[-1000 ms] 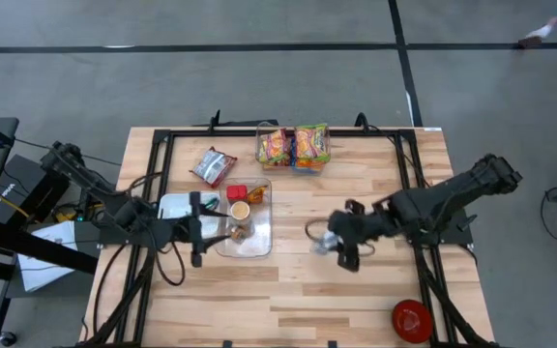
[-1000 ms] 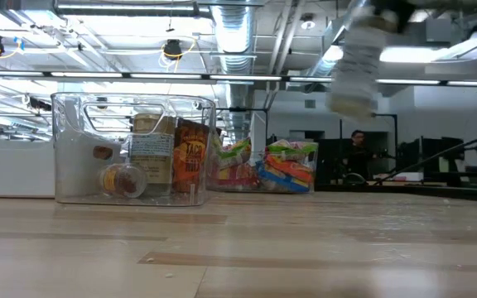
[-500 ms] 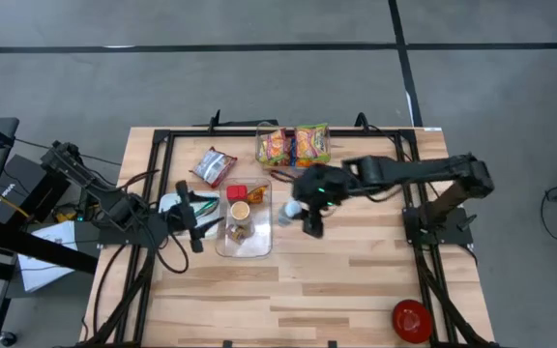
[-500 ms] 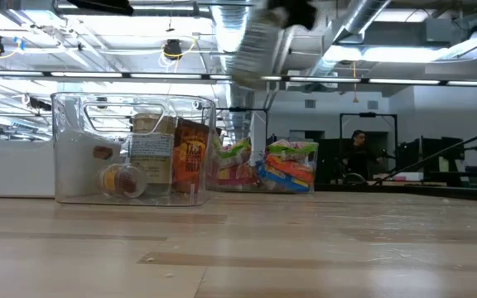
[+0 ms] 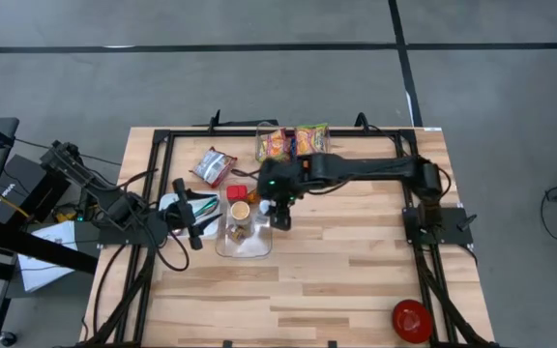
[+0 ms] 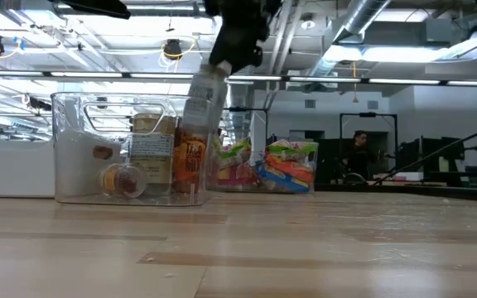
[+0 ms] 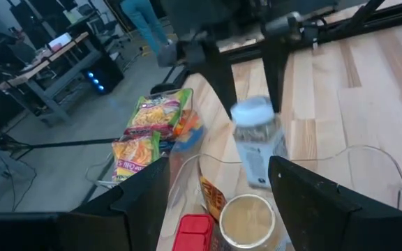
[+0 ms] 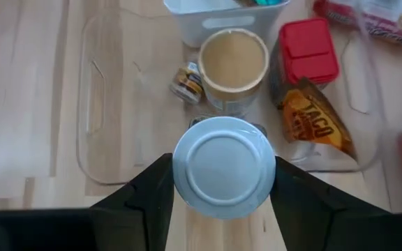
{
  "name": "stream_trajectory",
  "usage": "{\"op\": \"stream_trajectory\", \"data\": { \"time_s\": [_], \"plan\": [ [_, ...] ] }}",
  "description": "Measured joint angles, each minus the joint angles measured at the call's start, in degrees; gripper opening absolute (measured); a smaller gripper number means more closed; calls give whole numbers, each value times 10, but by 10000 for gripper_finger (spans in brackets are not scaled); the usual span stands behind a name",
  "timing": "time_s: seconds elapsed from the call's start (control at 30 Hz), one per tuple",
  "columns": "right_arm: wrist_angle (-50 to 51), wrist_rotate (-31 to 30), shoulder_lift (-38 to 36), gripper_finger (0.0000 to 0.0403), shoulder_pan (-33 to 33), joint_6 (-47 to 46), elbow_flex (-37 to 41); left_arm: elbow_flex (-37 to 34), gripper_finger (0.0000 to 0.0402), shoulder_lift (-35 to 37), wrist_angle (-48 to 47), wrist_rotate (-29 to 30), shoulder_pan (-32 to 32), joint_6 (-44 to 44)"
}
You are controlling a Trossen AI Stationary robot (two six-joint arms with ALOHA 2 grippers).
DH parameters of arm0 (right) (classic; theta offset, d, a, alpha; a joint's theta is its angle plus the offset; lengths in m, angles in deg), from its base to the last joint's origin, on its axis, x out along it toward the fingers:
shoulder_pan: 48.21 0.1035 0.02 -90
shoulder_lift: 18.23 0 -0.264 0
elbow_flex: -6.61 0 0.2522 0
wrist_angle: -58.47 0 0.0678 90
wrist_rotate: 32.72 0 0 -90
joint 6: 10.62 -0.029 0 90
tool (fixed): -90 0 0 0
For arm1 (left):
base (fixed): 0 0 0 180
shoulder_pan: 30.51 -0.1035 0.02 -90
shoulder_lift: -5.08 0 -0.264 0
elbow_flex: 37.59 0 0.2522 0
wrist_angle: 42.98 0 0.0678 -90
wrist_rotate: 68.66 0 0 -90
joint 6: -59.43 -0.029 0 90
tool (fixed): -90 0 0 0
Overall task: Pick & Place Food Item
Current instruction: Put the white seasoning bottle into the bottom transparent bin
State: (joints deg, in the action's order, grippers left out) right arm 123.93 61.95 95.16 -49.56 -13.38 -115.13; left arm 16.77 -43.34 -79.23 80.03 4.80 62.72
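- The right gripper [image 5: 280, 205] hangs above the right rim of the clear bin [image 5: 261, 246], its fingers clamped on a white-capped jar [image 6: 204, 101], cap toward the wrist.
- In the low view the jar tilts, its lower end level with the bin's upper half; whether it touches the wall cannot be told.
- Inside the bin sit a tan-lidded tub [image 8: 233, 58], a red box [image 8: 307, 49], a taco packet [image 8: 315, 126] and a small round jar [image 8: 186, 83], all crowded toward one end; the other end is bare.
- The left gripper [image 5: 186, 207] waits at the bin's left rim, fingers apart, holding nothing.
- Behind the bin lie two snack bags [image 5: 293, 145] and a foil packet [image 5: 213, 165].
- The tabletop [image 5: 346, 280] in front and to the right is open wood, save a red lid [image 5: 412, 320] near the front right corner.
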Motion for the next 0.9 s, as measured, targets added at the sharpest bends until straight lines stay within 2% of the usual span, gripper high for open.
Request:
{"op": "stream_trajectory", "data": {
  "time_s": [0.3,0.77,0.9],
  "plan": [
    [-5,9,58,189,-7,15,-6,0,236,0,0,0,0,1],
    [-34,15,91,190,-33,47,-5,0,236,0,0,-2,0,4],
    [-55,15,90,248,-33,53,-5,0,236,0,0,-2,0,4]
  ]
}}
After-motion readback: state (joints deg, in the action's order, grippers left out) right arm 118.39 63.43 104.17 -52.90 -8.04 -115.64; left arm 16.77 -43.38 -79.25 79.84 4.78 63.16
